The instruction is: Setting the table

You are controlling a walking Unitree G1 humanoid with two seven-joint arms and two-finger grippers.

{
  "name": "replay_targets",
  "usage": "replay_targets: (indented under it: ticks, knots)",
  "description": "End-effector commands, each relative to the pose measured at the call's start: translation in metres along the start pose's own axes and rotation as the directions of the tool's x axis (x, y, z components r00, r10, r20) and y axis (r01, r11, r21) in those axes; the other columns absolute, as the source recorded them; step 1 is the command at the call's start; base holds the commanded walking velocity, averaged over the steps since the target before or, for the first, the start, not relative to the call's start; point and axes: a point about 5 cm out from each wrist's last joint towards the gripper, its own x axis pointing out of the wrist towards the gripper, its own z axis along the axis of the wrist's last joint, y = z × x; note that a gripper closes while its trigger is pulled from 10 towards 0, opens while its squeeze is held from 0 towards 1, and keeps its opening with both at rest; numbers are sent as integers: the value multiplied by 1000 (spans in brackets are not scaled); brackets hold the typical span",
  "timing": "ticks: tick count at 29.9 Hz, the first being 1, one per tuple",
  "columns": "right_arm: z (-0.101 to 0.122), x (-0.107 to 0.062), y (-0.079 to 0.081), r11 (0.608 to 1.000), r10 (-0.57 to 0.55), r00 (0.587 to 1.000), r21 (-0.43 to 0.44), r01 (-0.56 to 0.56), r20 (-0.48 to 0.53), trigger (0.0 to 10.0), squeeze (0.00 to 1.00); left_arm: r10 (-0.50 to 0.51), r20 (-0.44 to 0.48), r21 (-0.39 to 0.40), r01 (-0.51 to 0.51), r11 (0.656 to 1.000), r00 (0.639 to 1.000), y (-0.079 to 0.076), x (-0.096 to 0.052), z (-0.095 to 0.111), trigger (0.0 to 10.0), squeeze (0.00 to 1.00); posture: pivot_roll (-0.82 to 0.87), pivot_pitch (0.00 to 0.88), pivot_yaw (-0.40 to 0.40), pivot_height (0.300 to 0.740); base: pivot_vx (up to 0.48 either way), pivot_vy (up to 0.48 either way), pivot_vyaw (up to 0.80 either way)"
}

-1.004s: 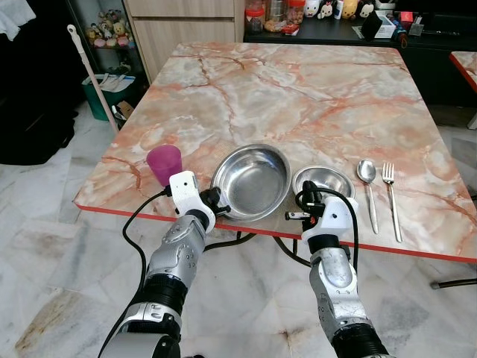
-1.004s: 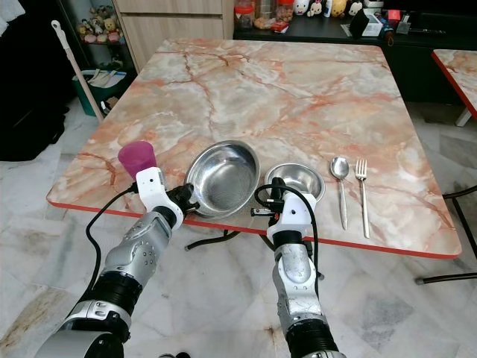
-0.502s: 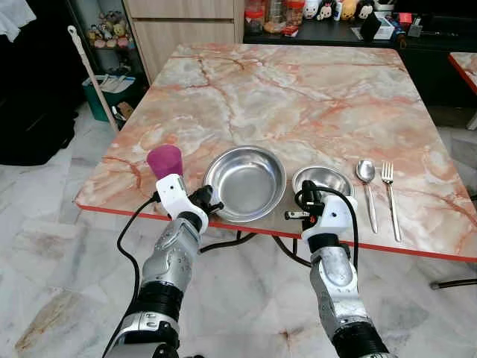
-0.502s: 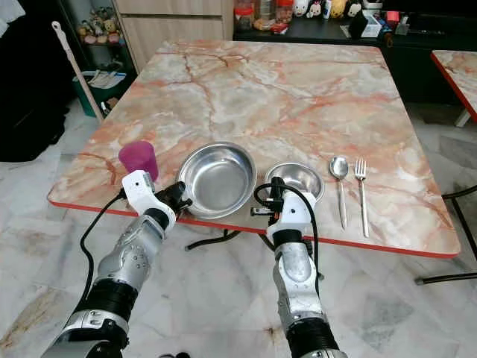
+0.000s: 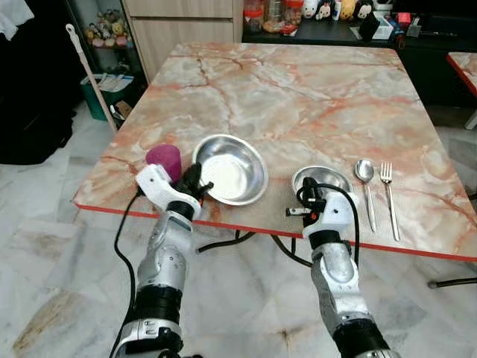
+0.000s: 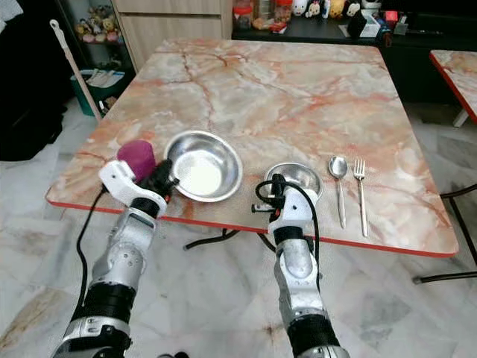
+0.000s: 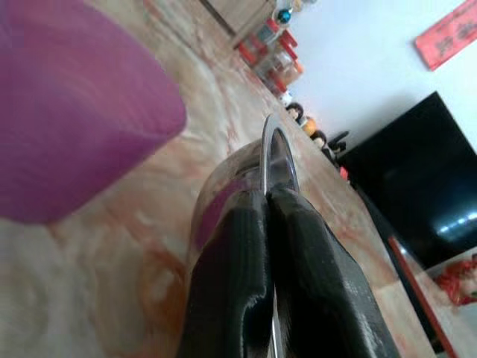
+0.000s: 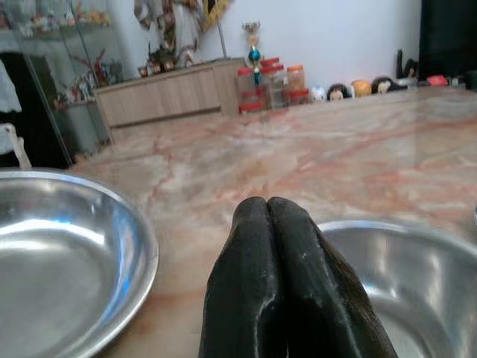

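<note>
A large steel bowl (image 5: 227,158) sits on the marble table (image 5: 313,97) near its front edge, close beside a purple cup (image 5: 165,158). My left gripper (image 5: 197,181) is shut on the bowl's near rim; in the left wrist view the fingers (image 7: 246,253) pinch the thin steel edge. A small steel bowl (image 5: 323,181) stands to the right, with a spoon (image 5: 367,175) and a fork (image 5: 388,179) lying parallel beyond it. My right gripper (image 5: 306,203) is shut at the small bowl's near rim, fingers (image 8: 257,261) pressed together with nothing seen between them.
The table's red front edge (image 5: 246,226) runs just under both wrists. A broom (image 5: 86,63) and a green bin (image 5: 104,93) stand on the floor at the left. A dark counter with jars (image 5: 283,15) lies behind the table. Another table's corner (image 5: 466,63) shows at far right.
My left gripper has pulled the large bowl leftward and farther onto the table, up beside the purple cup. The right arm and the small bowl have stayed put.
</note>
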Motion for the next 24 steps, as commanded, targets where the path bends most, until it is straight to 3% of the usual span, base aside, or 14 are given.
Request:
replay_targets:
  ticks: [1,16,18,19,21,24]
  knots:
    - [8,4,2,1000,12,1000,3,-12,24,10000,0,-37,41,-30,38,999,999,-7,0,3,10000,0,25,101,2,740,0,0,0]
    - [21,10,1,1000,16,998,15,-17,67,10000,0,-92,83,-58,97,994,992,-23,1,4,10000,0,16,88,-10,740,0,0,0]
    - [27,13,0,1000,12,996,25,-15,89,10000,0,-97,109,-12,98,995,989,-25,3,10,10000,0,16,83,-10,740,0,0,0]
    - [34,16,1,1000,12,993,27,-16,118,10000,0,-104,138,57,97,994,985,-27,4,17,10000,0,15,76,-11,740,0,-379,0]
    - [41,18,0,1000,5,989,22,-9,145,10000,0,-115,155,118,98,988,981,-28,5,21,10000,0,15,75,-11,740,0,-397,0]
    - [42,19,0,1000,2,989,19,-5,150,10000,0,-118,154,126,99,987,981,-28,5,21,10000,0,15,75,-11,740,0,-416,0]
